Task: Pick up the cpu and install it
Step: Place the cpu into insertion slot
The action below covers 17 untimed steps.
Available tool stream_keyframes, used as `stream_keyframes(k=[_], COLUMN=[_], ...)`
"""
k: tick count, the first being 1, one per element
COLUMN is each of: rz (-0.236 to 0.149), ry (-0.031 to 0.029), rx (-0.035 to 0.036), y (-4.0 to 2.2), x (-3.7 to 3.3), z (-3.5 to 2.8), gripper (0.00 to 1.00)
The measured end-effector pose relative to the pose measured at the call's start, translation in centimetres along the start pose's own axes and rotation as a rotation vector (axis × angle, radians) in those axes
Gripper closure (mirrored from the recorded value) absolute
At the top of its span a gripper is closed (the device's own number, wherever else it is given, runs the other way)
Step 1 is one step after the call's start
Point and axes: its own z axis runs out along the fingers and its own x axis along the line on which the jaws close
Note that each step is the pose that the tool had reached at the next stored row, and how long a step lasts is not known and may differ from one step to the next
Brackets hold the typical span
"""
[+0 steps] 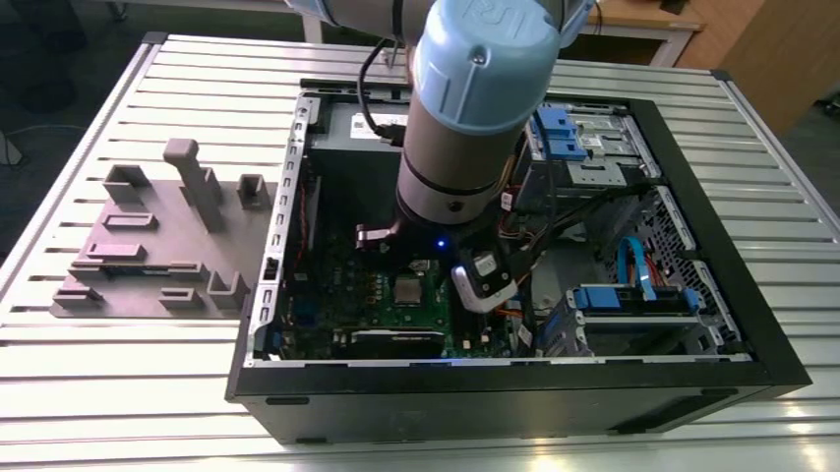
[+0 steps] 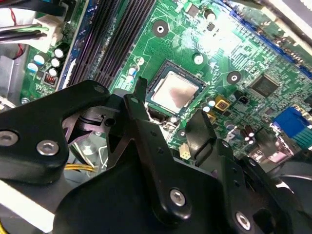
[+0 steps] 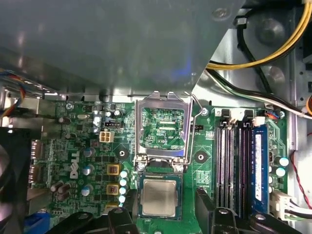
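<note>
Cpu [image 3: 158, 197] seated on board [image 3: 87, 146]; frame [image 3: 163, 124] open. Gripper [image 2: 170, 105] jaws released, empty, flanking the cpu. Exterior view: cpu [image 1: 409, 288] at 6 o'clock of the arm [image 1: 459, 128].

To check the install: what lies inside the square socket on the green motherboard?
The flat, square cpu with silver-grey metal top lies inside it. Whatever is beneath the chip is covered.
</note>
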Motion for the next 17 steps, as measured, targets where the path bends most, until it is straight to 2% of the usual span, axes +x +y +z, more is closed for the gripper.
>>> stream_keyframes(k=[4, 5, 7, 8, 12, 17], rz=[-0.001, -0.001, -0.002, -0.002, -0.002, -0.002], ry=[0.0001, 0.0000, -0.0005, -0.0009, -0.0009, -0.0009], rx=[-0.0039, -0.0073, -0.0184, -0.0204, -0.0206, -0.0205], y=[-0.03, -0.04, -0.04, -0.04, -0.04, -0.04], x=[0.00, 0.00, 0.03, 0.05, 0.06, 0.17], z=[0.30, 0.37, 0.48, 0.49, 0.51, 1.09], gripper=[0.41, 0.41, 0.41, 0.41, 0.41, 0.41])
